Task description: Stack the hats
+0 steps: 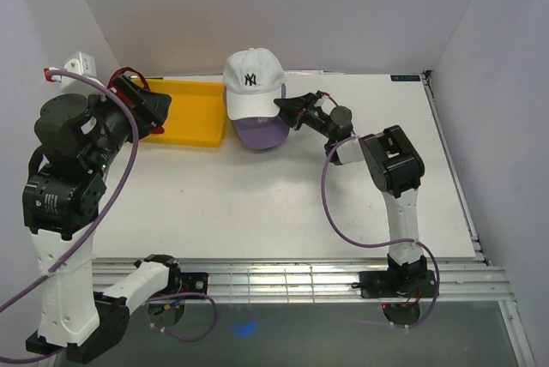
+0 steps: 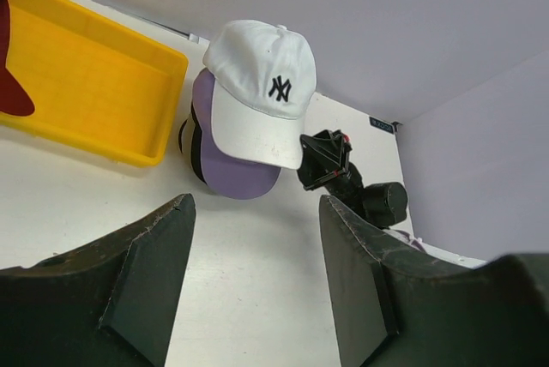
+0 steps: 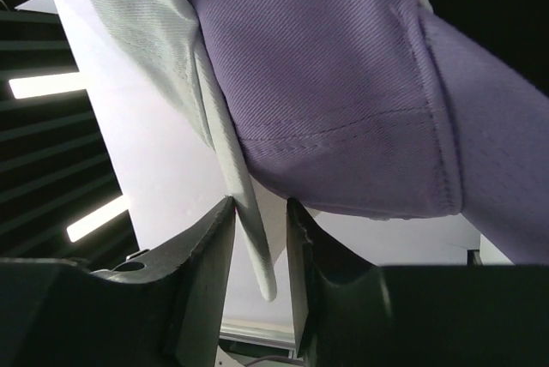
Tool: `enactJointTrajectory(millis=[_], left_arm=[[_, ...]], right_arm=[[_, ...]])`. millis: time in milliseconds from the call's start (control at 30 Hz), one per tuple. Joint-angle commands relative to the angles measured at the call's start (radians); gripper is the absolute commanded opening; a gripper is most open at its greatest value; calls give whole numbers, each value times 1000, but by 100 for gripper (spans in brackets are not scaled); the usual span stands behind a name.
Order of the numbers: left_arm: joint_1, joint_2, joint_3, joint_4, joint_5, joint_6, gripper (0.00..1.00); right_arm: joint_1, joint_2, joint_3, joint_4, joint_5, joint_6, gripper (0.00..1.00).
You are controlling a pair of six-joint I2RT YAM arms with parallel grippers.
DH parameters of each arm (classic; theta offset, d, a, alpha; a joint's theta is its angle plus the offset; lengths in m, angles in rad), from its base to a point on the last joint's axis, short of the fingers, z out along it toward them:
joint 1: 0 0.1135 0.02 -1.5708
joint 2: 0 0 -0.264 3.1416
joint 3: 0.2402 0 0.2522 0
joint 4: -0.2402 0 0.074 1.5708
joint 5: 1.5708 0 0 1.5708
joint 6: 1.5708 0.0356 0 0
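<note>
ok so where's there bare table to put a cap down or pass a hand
The table is bare and wide in front of the yellow tray and the cap stack, between the two arms, and at the far right past the right arm. Crowded: right fingers against the stack, left arm over the tray.

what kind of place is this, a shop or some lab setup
Most likely a robotics lab test cell: a white table boxed in by plain white walls, a left arm and a right arm bolted to a metal rail at its near edge, and staged props, a yellow tray and stacked caps.
</note>
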Motion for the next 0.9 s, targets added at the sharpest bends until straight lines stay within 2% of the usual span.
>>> enactJointTrajectory(millis=[0,400,667,867], left_arm=[[3,-15,-16,11,-15,14,70],[3,-14,-35,28,-14,20,70],[3,-17,-48,34,-11,23,71],[3,-26,-71,43,-8,23,70]], right_arm=[[-10,-55,-5,334,-17,191,37],[-16,-167,-28,184,-24,79,52],[-30,-263,-90,-25,-64,-41,54],[-35,-293,-164,-52,-71,-81,54]])
